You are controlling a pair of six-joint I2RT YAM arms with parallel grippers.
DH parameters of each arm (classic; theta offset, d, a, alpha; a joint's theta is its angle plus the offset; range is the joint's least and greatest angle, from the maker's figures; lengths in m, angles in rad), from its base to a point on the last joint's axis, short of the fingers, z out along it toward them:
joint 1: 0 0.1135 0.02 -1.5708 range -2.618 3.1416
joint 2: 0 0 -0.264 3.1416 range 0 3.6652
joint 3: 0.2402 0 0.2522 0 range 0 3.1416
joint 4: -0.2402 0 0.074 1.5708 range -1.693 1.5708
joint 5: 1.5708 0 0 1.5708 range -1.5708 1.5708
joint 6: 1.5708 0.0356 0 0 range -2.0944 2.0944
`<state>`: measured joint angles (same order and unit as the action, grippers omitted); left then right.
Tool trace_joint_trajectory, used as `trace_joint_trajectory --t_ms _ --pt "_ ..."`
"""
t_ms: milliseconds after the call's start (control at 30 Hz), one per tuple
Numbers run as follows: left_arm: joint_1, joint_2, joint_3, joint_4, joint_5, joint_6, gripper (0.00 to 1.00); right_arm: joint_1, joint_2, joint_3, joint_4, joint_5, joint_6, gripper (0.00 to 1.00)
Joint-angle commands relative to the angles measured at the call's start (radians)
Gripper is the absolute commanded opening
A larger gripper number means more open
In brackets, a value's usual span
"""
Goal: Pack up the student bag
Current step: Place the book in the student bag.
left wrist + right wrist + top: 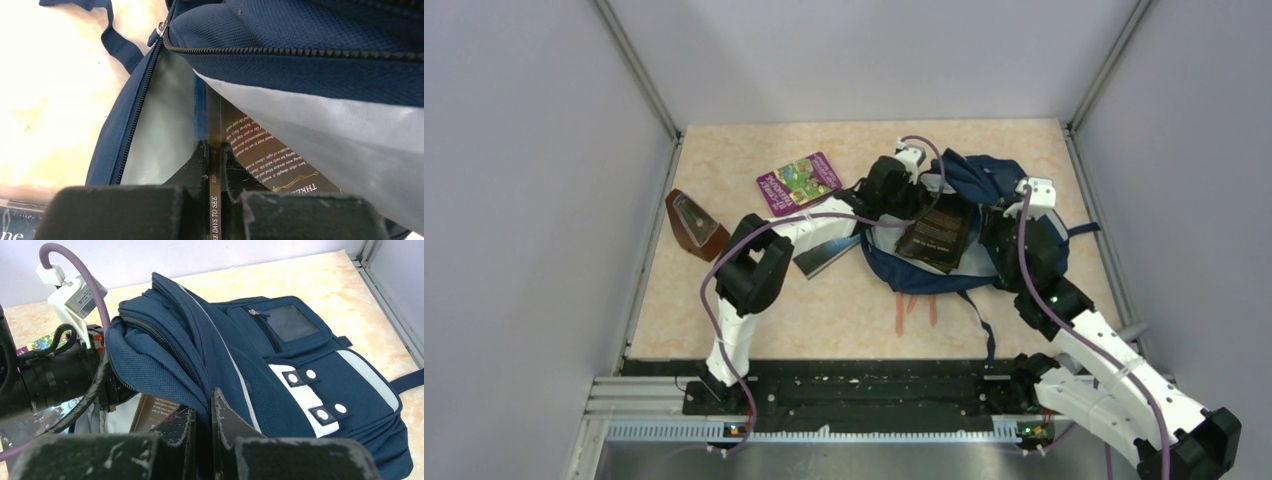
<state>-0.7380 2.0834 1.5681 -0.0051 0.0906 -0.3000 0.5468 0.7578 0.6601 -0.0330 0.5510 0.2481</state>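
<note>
While outstretched, left end effector [214,150] tight on book [265,150] in student bag [300,60].

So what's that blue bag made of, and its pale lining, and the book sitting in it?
The bag looks like woven synthetic cloth, matte navy, with a visible mesh-like weave; its zip has dark teeth, probably plastic. The lining seems a thin, smooth grey sheet, slightly shiny, perhaps coated fabric. The book looks like a paperback with a glossy printed card cover.
</note>
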Motion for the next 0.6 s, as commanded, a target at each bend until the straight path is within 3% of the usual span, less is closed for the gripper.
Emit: trace_joint_trajectory --t_ms 0,133,200,433,467,567 --pt "-0.012 0.007 0.018 0.174 -0.081 0.055 0.00 -0.005 -0.008 0.053 0.160 -0.019 0.038 0.00" --pt "-0.014 0.016 0.026 0.164 -0.059 0.069 0.00 -0.005 -0.003 0.056 0.161 -0.019 0.035 0.00" --pt "-0.014 0.010 0.023 0.153 -0.054 0.077 0.05 -0.005 -0.004 0.056 0.161 -0.016 0.033 0.00" --pt "-0.016 -0.050 -0.045 0.149 -0.047 0.110 0.48 -0.005 -0.005 0.055 0.160 -0.004 0.028 0.00" --pt "-0.017 -0.068 -0.067 0.164 -0.044 0.115 0.62 -0.005 -0.004 0.055 0.159 -0.002 0.026 0.00" --pt "-0.024 -0.128 -0.153 0.245 -0.060 0.125 0.66 -0.005 -0.006 0.055 0.160 0.000 0.025 0.00"
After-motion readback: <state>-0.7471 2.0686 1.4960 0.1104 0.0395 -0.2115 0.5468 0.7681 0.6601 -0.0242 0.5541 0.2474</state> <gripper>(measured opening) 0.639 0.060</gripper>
